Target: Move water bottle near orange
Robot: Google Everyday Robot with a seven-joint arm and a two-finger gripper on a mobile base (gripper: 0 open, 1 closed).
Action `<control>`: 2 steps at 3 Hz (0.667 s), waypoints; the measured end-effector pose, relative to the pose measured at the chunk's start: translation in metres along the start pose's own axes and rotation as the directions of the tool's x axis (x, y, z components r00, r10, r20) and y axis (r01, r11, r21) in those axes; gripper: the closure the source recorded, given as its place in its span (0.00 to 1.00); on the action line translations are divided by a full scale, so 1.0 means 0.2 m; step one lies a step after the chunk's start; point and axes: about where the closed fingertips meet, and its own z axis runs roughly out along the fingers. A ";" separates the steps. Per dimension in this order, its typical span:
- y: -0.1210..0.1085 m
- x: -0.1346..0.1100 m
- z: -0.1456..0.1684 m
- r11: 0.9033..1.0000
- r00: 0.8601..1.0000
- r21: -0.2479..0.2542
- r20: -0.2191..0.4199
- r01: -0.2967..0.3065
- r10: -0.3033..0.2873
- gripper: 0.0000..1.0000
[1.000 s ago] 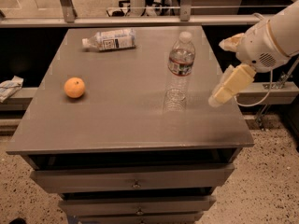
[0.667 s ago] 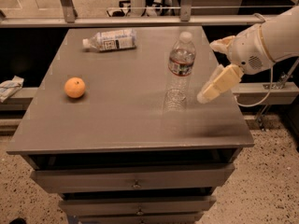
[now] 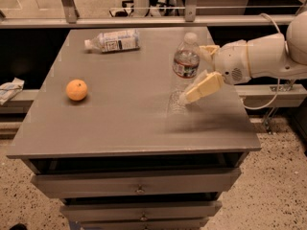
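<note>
The water bottle (image 3: 185,65), clear with a white cap and a dark label band, stands upright on the right half of the grey table (image 3: 120,123). The orange (image 3: 76,89) lies on the table's left side, far from the bottle. My gripper (image 3: 200,70) reaches in from the right at the bottle's level. It is open, with one cream finger (image 3: 204,86) in front of the bottle's lower part and the other behind it near the shoulder. The fingers stand beside the bottle without closing on it.
A second bottle with a large white label (image 3: 112,40) lies on its side at the table's back left. Drawers (image 3: 139,183) sit under the tabletop. A metal rail (image 3: 144,20) runs behind the table. A white object (image 3: 9,90) lies on a ledge to the left.
My arm has moved left toward the water bottle, and the fingers now reach alongside it. The bottle, the orange and the lying bottle have not moved.
</note>
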 end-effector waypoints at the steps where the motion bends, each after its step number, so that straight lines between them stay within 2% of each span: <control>1: 0.00 -0.02 0.07 1.000 0.998 -0.011 0.069 0.008 -0.007 0.18; 2: -0.02 -0.03 0.08 1.000 0.994 -0.002 0.105 0.027 -0.027 0.41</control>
